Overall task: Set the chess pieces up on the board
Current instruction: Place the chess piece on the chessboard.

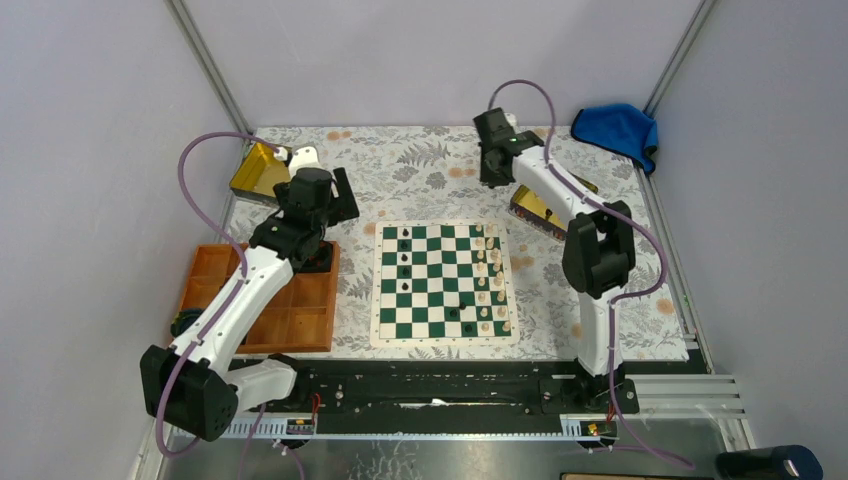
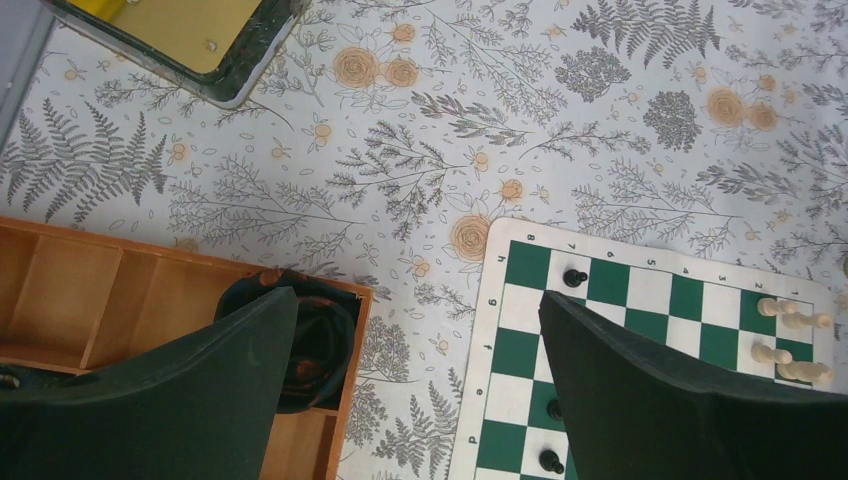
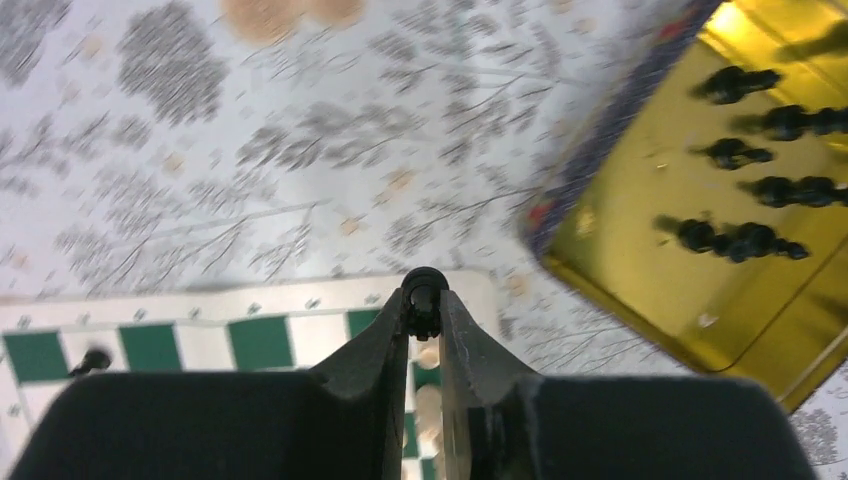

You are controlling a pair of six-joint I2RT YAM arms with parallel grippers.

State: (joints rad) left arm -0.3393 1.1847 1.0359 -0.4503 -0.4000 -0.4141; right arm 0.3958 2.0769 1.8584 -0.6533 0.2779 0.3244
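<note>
The green and white board [image 1: 445, 226] lies mid-table. Several black chess pieces [image 1: 403, 258] stand along its left side and cream pieces [image 1: 487, 282] along its right. My right gripper [image 3: 424, 305] is shut on a small black chess piece [image 3: 424, 283], held above the cloth just off the board's far right corner, next to the gold tin [image 3: 640, 262]. More black pieces [image 3: 740, 240] lie in that tin. My left gripper [image 2: 417, 300] hangs wide open and empty over the cloth between the wooden tray [image 2: 100, 290] and the board [image 2: 650, 290].
An orange compartmented tray [image 1: 300, 322] sits left of the board, with a dark rolled object [image 2: 325, 335] in one compartment. A second gold tin [image 1: 258, 168] lies at the back left. A blue cloth [image 1: 618, 128] is in the back right corner. Grey walls close in the table.
</note>
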